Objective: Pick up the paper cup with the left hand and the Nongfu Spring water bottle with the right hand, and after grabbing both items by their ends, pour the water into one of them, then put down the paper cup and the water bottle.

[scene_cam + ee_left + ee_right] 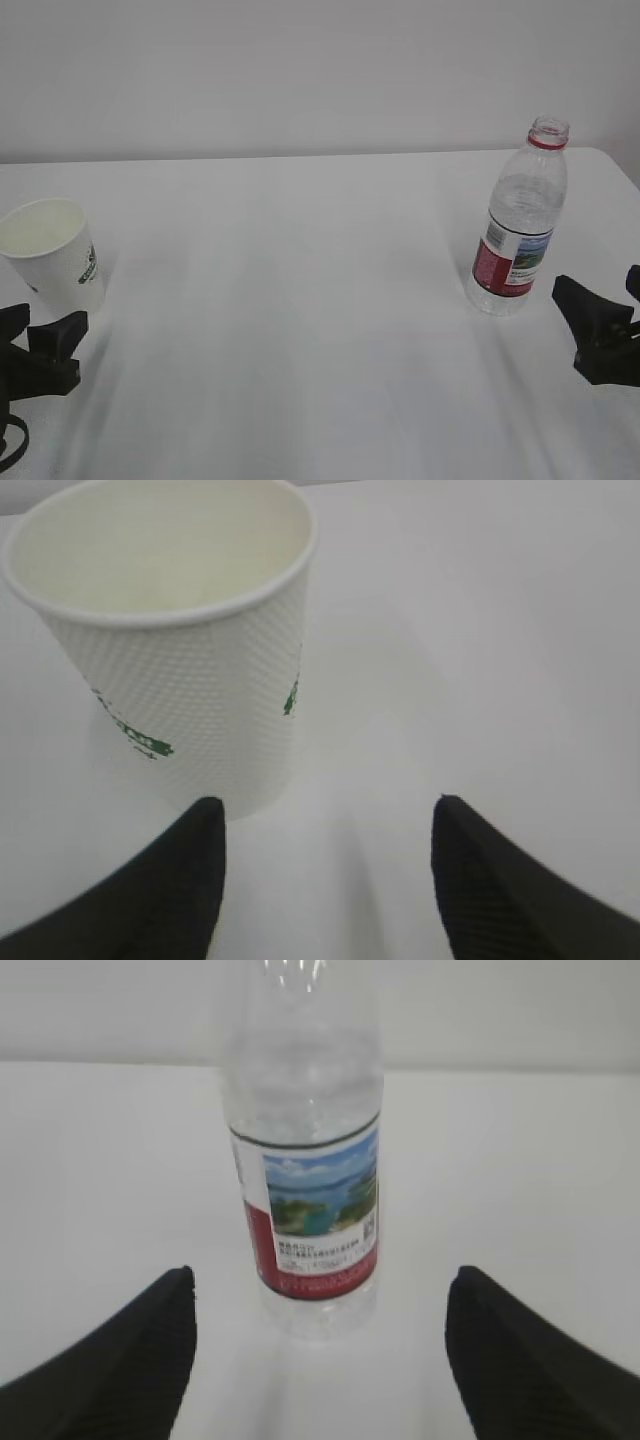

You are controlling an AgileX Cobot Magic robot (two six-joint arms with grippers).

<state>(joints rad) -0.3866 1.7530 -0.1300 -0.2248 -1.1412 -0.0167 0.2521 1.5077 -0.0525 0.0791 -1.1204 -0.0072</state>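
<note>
I see the paper cup (52, 255) standing on the white worktop (300, 300) at the far left, leaning slightly in the exterior view, mouth up. My left wrist camera adds what that view misses: the dotted wall, green print low on the side, and the cream inside, where I can make out no liquid. The left tool (325, 880) is spread apart, holding nothing; its left finger tip sits just at the cup's base, and I cannot tell if it touches.

The Nongfu Spring water bottle (520, 225) stands upright at the right, capless, red ring on the neck. Only the exterior view shows that neck; the right wrist camera cuts off the top but gives me the landscape label clearly. The water level is hard to read. The right tool (320, 1360) gapes wide, near the bottle, not touching it. Both arms are cut off by the frame edges.
</note>
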